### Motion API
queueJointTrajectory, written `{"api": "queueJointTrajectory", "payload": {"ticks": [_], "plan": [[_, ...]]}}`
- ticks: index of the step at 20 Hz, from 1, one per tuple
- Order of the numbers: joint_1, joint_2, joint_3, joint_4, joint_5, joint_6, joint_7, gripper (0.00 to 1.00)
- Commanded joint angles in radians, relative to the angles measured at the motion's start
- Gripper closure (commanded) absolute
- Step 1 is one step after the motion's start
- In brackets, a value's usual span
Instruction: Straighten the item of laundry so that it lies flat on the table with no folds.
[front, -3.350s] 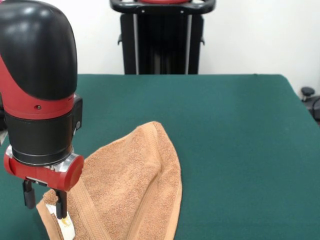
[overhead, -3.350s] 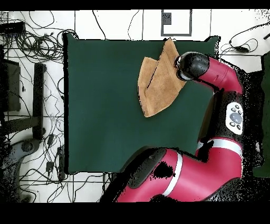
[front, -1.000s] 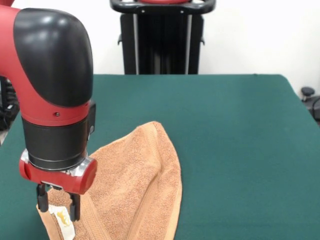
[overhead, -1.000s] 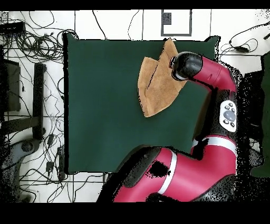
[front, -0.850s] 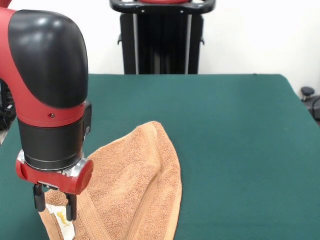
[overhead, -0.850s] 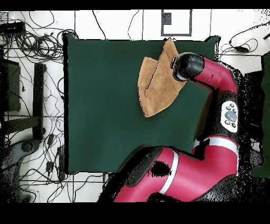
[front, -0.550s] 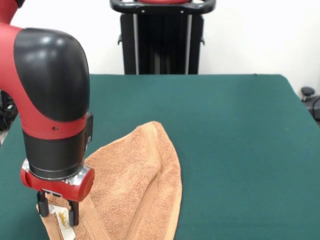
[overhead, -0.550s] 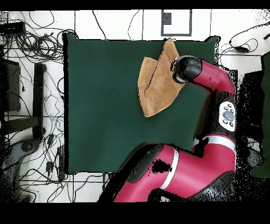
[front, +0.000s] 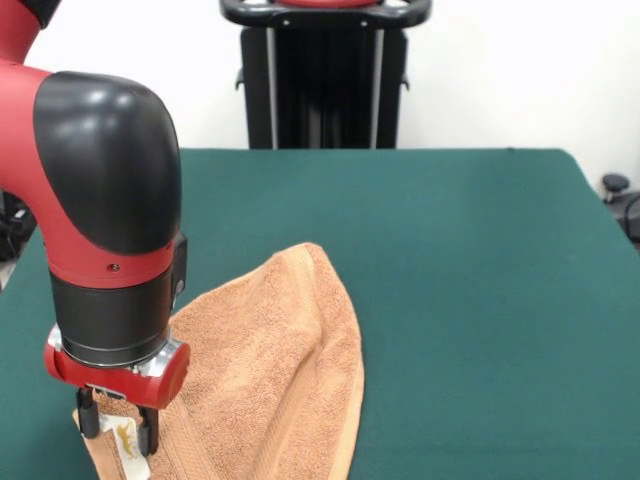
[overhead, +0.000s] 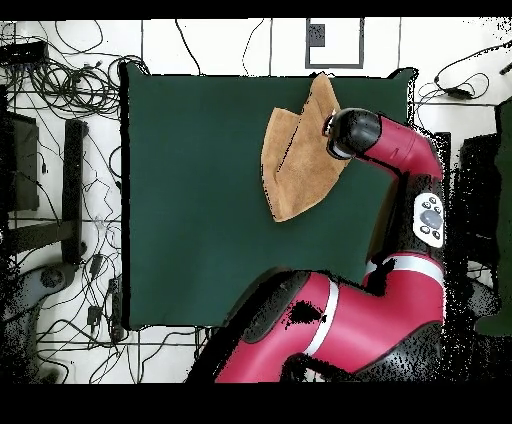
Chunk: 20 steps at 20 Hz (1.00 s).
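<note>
Tool set over the tagged corner of a folded towel.

The tool (front: 118, 427) stands with its jaws widely parted, astride the white tag (front: 127, 441) but apparently not yet clamped, probably because a corner gives the best pull for unfolding. The towel (front: 270, 370) lies doubled at the near left of the tabletop (front: 480, 280).

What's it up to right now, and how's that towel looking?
Pincer open, low over the towel's tagged corner, fingers either side of the white tag. Towel folded over, not flat. Table around it unobstructed.
</note>
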Motion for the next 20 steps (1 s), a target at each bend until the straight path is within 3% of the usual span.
{"api": "queueJointTrajectory", "payload": {"ticks": [1,20], "plan": [[0.022,0.064,0.092,0.065,-0.026,-0.029,0.054,0.0],[0.017,0.042,0.096,0.094,-0.027,-0.042,0.051,0.0]]}}
